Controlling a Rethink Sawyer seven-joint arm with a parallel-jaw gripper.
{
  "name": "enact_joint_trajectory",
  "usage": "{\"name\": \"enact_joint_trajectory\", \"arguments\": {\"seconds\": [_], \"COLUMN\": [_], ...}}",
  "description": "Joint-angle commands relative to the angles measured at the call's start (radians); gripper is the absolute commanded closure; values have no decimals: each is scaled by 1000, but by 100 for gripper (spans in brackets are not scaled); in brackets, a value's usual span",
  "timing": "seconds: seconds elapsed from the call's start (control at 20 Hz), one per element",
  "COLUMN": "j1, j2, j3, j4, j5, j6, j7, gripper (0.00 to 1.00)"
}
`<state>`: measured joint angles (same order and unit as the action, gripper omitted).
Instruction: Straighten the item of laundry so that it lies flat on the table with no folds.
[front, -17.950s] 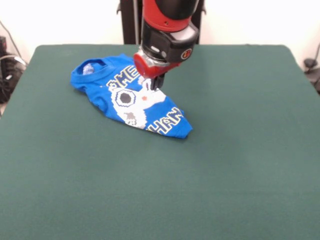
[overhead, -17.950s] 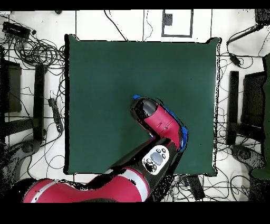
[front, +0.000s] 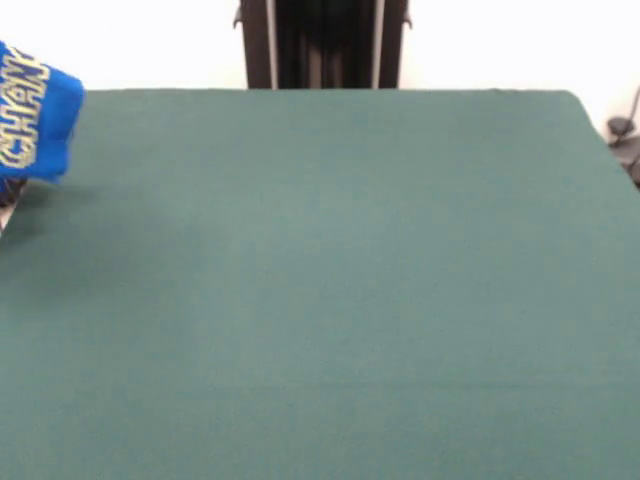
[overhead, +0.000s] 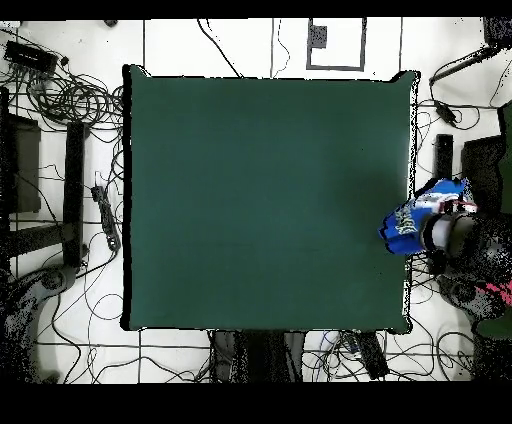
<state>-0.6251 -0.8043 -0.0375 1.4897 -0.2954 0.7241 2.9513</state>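
Note:
The item of laundry (front: 35, 120), a bright blue T-shirt with yellow-outlined lettering showing, is bunched up at the left edge of the front view. It seems to hang just above the table (front: 320, 280) and casts a shadow on it. In the overhead view the shirt (overhead: 410, 222) is crumpled at the right edge of the table (overhead: 260, 200), partly beyond it. The robot's gripper (overhead: 455, 238) reaches in there and seems to hold it. The gripper shows in the overhead view.
A dark upright (front: 322, 45) stands behind the table's far edge in the front view. In the overhead view, cables and stands (overhead: 70, 180) lie on the floor left of the table, and more gear (overhead: 470, 160) is on the right.

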Motion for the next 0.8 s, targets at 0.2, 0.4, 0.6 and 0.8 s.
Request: {"name": "enact_joint_trajectory", "arguments": {"seconds": [0.2,0.4,0.6,0.8], "j1": [150,214,262,329], "j2": [147,178,190,200], "j3": [-24,-74,-104,-149], "j4": [15,-19,-30,-18], "j5": [39,82,155,248], "j6": [76,103,128,132], "j7": [161,238,277,367], "gripper": [100,100,100,100]}}
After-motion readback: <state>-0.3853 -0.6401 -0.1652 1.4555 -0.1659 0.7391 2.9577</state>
